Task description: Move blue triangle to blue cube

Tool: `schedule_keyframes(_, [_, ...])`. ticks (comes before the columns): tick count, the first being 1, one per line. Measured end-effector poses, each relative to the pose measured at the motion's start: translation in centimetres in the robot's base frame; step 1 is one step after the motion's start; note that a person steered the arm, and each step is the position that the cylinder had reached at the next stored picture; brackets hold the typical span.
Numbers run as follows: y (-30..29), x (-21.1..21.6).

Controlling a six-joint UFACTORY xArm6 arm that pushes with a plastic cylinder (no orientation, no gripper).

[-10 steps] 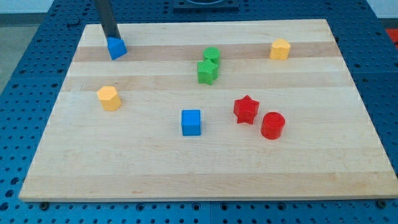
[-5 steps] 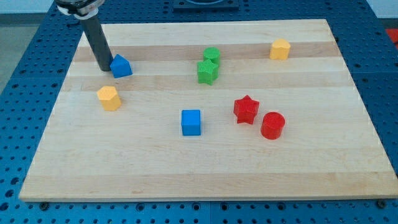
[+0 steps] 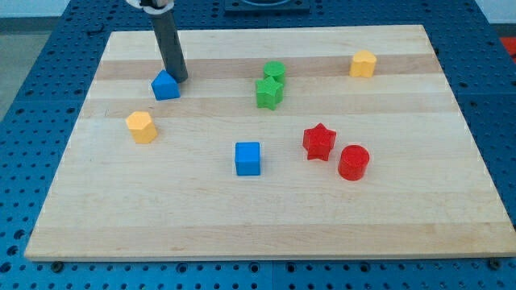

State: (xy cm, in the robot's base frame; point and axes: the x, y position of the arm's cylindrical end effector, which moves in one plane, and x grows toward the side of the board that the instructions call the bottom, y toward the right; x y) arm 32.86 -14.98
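A pale wooden board (image 3: 403,209) rests on a blue perforated table (image 3: 24,121), with eight coloured blocks scattered across it. Taken from my tip (image 3: 181,80), a yellow block (image 3: 141,127) lies near, down and toward the view's left. To the tip's right at about the same level sit two green pieces touching each other: a rounded green block (image 3: 274,71) above and a green star (image 3: 268,93) just below it. Well beyond them to the right, and slightly higher than the tip, stands a second yellow block (image 3: 363,63). Down and to the right of the tip, well apart from it, a red star (image 3: 319,142) sits just beside a red cylinder (image 3: 353,162) — the cylinder the farther of the two.
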Motion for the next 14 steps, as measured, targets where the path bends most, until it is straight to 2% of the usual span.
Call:
schedule_keyframes(1, [-0.7,1.0])
schedule_keyframes(2, [-1.9,-1.0])
schedule_keyframes(4, [-5.9,-0.9])
schedule_keyframes(7, [-0.3,7.5])
schedule_keyframes(10, [-1.3,5.7])
schedule_keyframes(11, [0.0,5.7])
schedule_keyframes(14, [5.2,9.3])
